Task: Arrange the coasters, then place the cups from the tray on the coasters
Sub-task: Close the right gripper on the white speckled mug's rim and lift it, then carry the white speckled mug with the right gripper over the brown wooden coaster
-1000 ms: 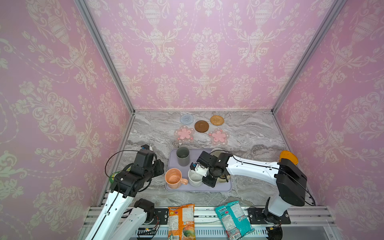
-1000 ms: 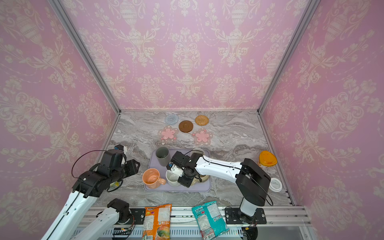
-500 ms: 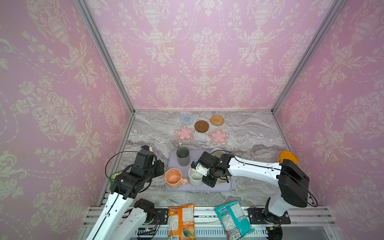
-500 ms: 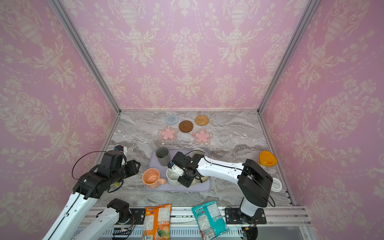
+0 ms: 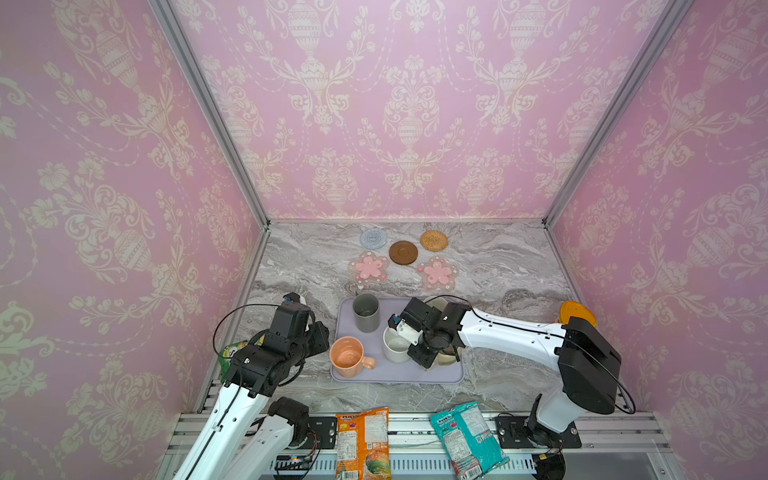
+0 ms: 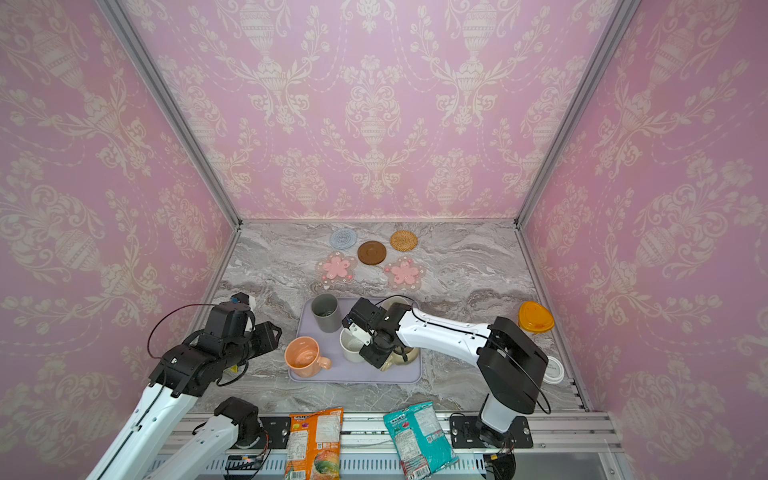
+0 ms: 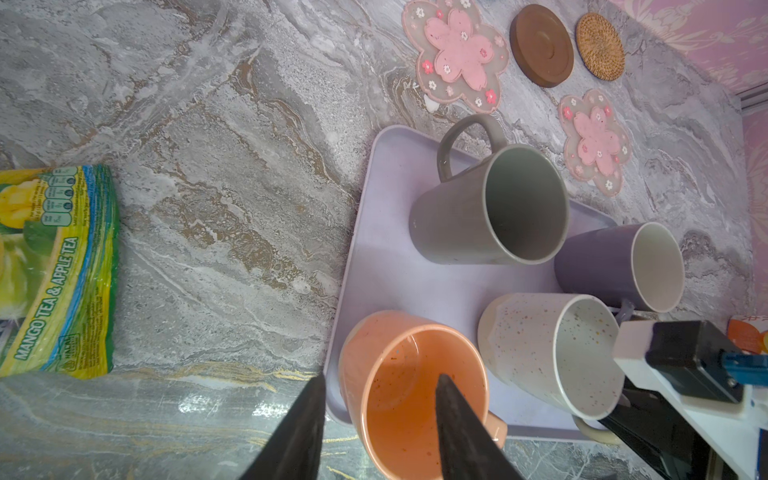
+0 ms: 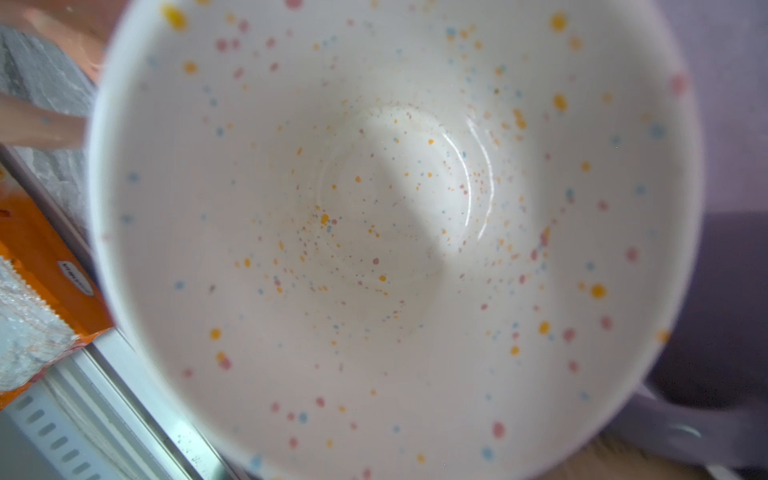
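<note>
Five coasters lie at the back: grey-blue woven (image 5: 373, 238), dark brown (image 5: 403, 252), tan rattan (image 5: 434, 240) and two pink flowers (image 5: 368, 268) (image 5: 437, 273). The lavender tray (image 5: 399, 376) holds a tall grey cup (image 5: 366, 311), a peach cup (image 5: 349, 357), a white speckled cup (image 5: 395, 345), a lavender cup (image 7: 615, 266) and a beige cup (image 6: 405, 355) partly under the right arm. My left gripper (image 7: 378, 399) is open, its fingers hovering above and beside the peach cup. My right gripper (image 5: 415, 351) is shut on the white speckled cup's (image 8: 395, 232) near side, its fingertips hidden.
An orange lid (image 5: 575, 313) and a white-lidded container (image 6: 555, 370) sit at the right edge. A green tea packet (image 7: 54, 270) lies left of the tray. Two snack bags, orange (image 5: 363, 440) and teal (image 5: 467, 436), rest on the front rail.
My right gripper and the white speckled cup have shifted slightly toward the back of the tray. My left gripper has stayed by the peach cup.
</note>
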`<state>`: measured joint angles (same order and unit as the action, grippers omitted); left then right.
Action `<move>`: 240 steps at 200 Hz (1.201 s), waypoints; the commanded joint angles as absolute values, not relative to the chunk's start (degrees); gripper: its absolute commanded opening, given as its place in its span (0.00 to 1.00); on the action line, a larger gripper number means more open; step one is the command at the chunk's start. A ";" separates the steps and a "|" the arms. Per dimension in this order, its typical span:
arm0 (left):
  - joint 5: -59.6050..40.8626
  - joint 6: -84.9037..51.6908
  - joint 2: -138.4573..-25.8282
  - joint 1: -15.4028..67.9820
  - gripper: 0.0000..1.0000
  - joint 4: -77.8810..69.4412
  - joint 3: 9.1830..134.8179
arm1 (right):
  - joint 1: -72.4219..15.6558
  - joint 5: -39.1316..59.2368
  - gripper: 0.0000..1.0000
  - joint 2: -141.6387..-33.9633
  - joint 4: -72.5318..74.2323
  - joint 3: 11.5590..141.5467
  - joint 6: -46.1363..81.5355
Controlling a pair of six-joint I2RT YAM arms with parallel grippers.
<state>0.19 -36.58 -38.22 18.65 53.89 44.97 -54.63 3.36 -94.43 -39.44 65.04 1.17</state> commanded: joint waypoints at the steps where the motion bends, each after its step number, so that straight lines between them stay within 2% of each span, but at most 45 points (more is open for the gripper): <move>1: -1.02 -36.75 -37.70 19.18 0.46 53.75 44.38 | -53.71 2.04 0.00 -90.67 -39.70 66.80 2.69; 160: -1.40 -37.18 -40.34 19.25 0.46 51.99 45.57 | -49.86 0.32 0.00 -84.73 -36.75 66.80 4.63; 240: -0.92 -36.96 -40.52 19.47 0.46 52.47 46.06 | -47.57 -2.81 0.00 -85.52 -36.85 73.29 8.14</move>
<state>-0.30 -36.58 -40.62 18.98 52.34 44.86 -48.73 -0.10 -87.20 -39.75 69.10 4.82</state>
